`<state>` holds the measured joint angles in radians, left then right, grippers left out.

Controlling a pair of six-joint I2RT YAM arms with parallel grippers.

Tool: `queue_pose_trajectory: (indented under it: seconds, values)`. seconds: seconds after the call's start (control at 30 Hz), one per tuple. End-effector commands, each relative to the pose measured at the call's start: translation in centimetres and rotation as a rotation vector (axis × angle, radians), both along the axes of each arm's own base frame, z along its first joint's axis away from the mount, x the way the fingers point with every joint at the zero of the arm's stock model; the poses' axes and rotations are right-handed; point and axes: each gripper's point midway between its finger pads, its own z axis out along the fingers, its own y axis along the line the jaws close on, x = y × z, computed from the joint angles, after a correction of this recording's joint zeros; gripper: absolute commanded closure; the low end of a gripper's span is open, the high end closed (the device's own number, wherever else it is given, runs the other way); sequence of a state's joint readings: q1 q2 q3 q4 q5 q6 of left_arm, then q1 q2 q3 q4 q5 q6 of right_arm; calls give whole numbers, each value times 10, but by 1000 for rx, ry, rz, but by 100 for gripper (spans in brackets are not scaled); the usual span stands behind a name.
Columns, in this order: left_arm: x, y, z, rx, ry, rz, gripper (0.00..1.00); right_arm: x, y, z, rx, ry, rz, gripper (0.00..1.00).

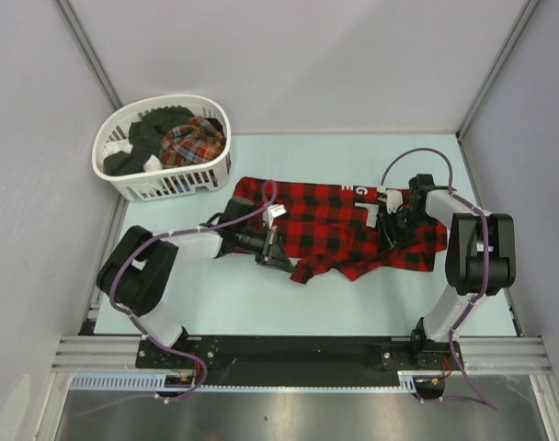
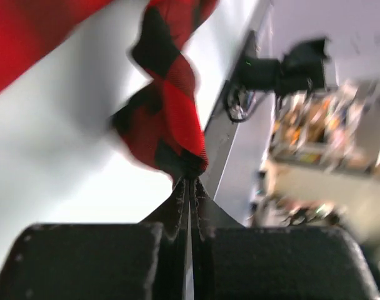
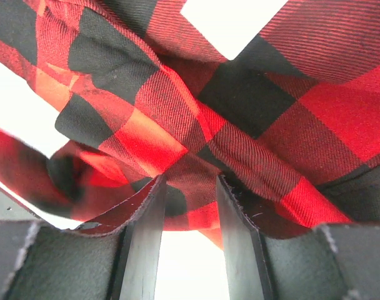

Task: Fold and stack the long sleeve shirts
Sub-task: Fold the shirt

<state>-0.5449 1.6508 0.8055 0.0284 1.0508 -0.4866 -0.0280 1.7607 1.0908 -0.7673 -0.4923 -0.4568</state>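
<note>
Flannel shirt (image 1: 335, 225) between left jaws (pinched)

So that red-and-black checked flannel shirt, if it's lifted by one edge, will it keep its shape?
Probably floppy: the red-and-black checked flannel shirt lies rumpled, and the piece pinched in the left claw crumples into folds. Pushed, it would likely bunch up, as its wrinkled near edge suggests.

One red-black check shirt (image 1: 330, 225), one plaid shirt (image 1: 195, 145), one white basket (image 1: 160, 189)
</note>
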Motion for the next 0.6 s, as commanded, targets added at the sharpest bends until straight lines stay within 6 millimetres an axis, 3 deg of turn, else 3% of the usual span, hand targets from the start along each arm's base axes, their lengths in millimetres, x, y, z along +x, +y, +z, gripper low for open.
queue_pose_trajectory:
  seconds: [0.0,0.07,0.1,0.13,0.2,0.23,0.27,0.3,0.33,0.37,0.4,0.43,0.47,0.5,0.57]
  values:
    - [9,12,-7,-11,205,207,99,18,-6,3,-24,-52,-1,57]
    - [0,20,-18,30,238,233,90,18,-6,4,-24,-54,3,57]
    - [-1,23,-20,42,243,244,72,17,-6,4,-24,-51,4,57]
    - [2,27,-22,54,218,257,63,17,-6,5,-24,-52,2,57]
    - [7,42,-27,115,174,279,53,16,-4,5,-20,-50,9,57]
    - [23,46,-23,139,109,310,52,16,-3,6,-17,-50,9,57]
    - [20,57,-28,209,129,312,51,16,-3,7,-16,-53,12,57]
    - [29,66,-25,236,-24,266,50,16,-2,9,-14,-58,17,57]
    - [55,68,-11,293,-167,273,50,15,-1,10,-12,-57,19,57]
    - [49,73,-9,344,-212,221,50,15,0,11,-9,-60,22,57]
    - [56,77,-6,379,-410,116,50,16,0,13,-7,-62,22,57]
    - [45,64,9,406,-535,-3,50,16,2,15,-3,-62,26,57]
    - [49,67,7,492,-667,-54,50,16,3,16,1,-62,27,57]
    - [33,52,8,482,-840,-234,47,16,4,19,2,-66,30,57]
    - [22,50,3,542,-998,-383,39,15,6,22,7,-70,31,57]
